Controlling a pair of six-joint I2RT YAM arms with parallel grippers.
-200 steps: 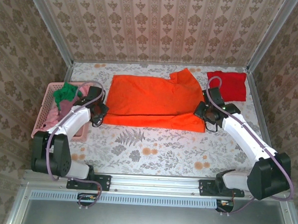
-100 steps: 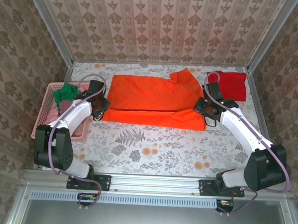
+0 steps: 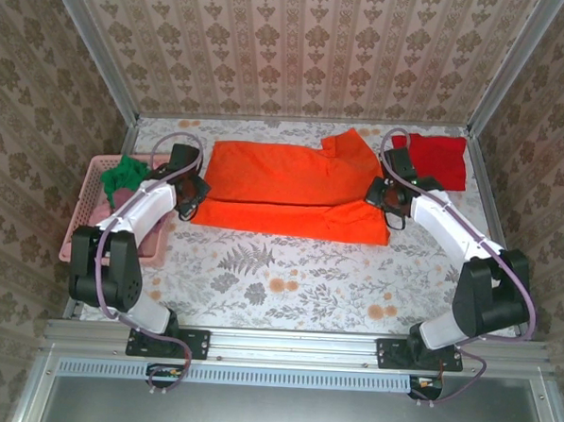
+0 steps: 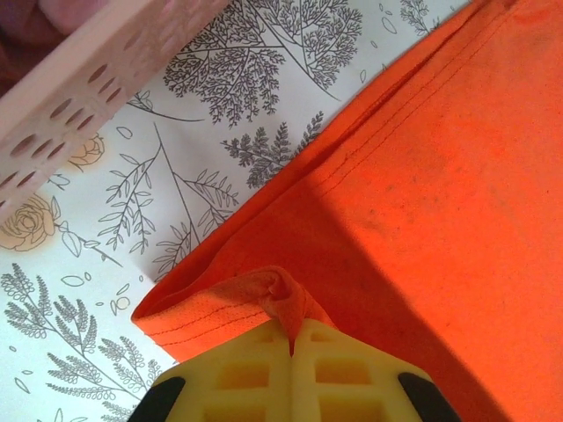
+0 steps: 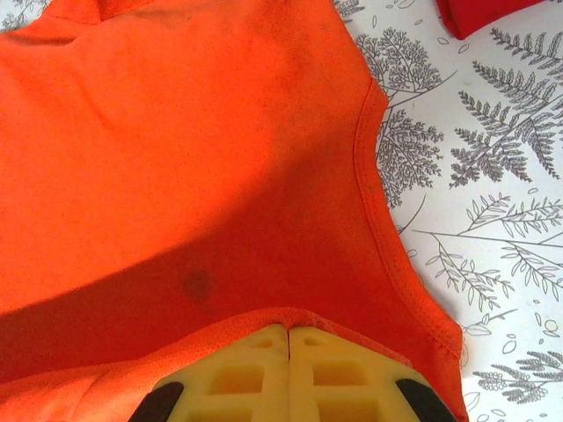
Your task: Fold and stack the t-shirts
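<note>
While the orange t-shirt (image 3: 288,192) lies spread flat across the far middle of the worktop (image 3: 288,277), the left claw (image 4: 290,338) is pinched tight on a bunched fold at the shirt's left hem corner, near the pink lattice basket (image 3: 92,187) at the left edge. The right claw (image 5: 288,332) is clamped on the hem at the opposite end. The red t-shirt (image 3: 439,161) lies folded in the far right corner, and a green t-shirt (image 3: 125,173) sits in the basket.

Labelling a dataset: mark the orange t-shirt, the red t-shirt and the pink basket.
orange t-shirt (image 3: 283,187), top view, middle of body.
red t-shirt (image 3: 441,161), top view, its centre.
pink basket (image 3: 88,184), top view, left rim.
</note>
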